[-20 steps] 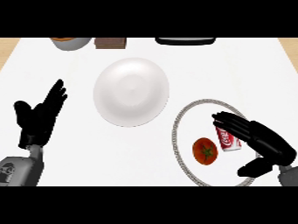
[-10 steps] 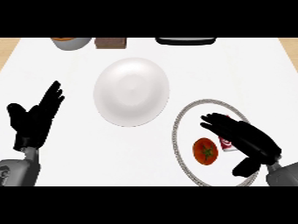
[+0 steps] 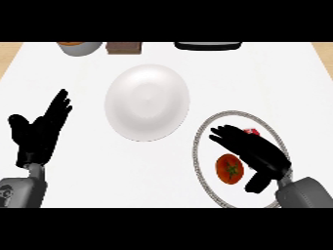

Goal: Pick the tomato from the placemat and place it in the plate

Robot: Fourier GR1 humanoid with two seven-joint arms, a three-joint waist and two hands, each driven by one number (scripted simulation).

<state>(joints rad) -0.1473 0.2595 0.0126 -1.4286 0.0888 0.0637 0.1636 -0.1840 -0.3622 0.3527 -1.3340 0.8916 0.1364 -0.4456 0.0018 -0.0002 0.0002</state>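
While the round red tomato (image 3: 229,169) sits on the round white placemat (image 3: 206,161) with its speckled grey rim, the right hand (image 3: 254,151) hovers just beside it, fingers straight, gripping nothing. A small red item (image 3: 253,132) peeks out behind the fingers. The smooth glossy white plate (image 3: 147,102) lies bare near the mat. The left hand (image 3: 39,129) rests with fingers spread by the left edge.

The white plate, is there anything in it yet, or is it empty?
Empty: the plate shows only bare white. The tomato lies on the placemat, next to the open right hand.
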